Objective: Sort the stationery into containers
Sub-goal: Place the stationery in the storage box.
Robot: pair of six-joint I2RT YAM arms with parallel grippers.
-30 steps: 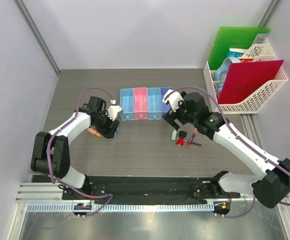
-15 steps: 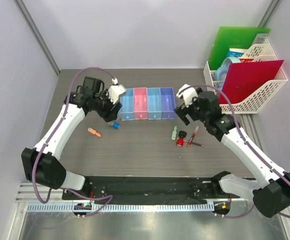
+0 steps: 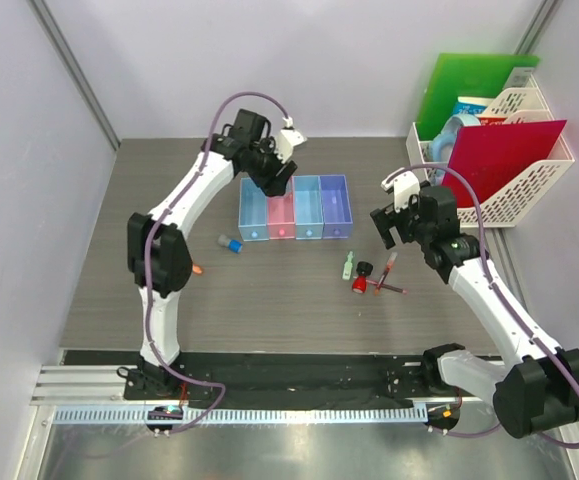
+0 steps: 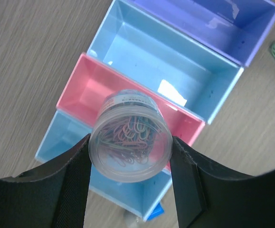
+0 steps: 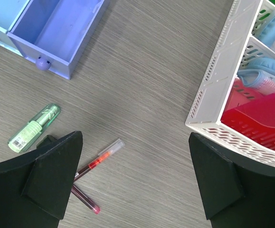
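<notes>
My left gripper (image 3: 269, 172) (image 4: 130, 159) is shut on a clear round tub of coloured paper clips (image 4: 130, 142) and holds it above the pink bin (image 4: 92, 90) (image 3: 281, 208). The four joined bins run light blue (image 3: 254, 212), pink, light blue (image 3: 308, 207), purple (image 3: 336, 205). My right gripper (image 3: 389, 225) (image 5: 135, 175) is open and empty, above the table right of the purple bin. A green piece (image 3: 348, 265) (image 5: 34, 128), a red-black cap (image 3: 361, 279) and dark-red pens (image 3: 387, 276) (image 5: 99, 159) lie near it. A tiny blue piece (image 3: 231, 244) and an orange piece (image 3: 197, 269) lie left.
A white mesh rack (image 3: 489, 205) (image 5: 213, 90) with a red folder (image 3: 499, 160) and a green folder (image 3: 469, 85) stands at the back right. Grey walls close the left and back sides.
My left gripper has risen from the table's left and swung back over the bins with the tub. My right gripper has drawn away to the right from the purple bin.
</notes>
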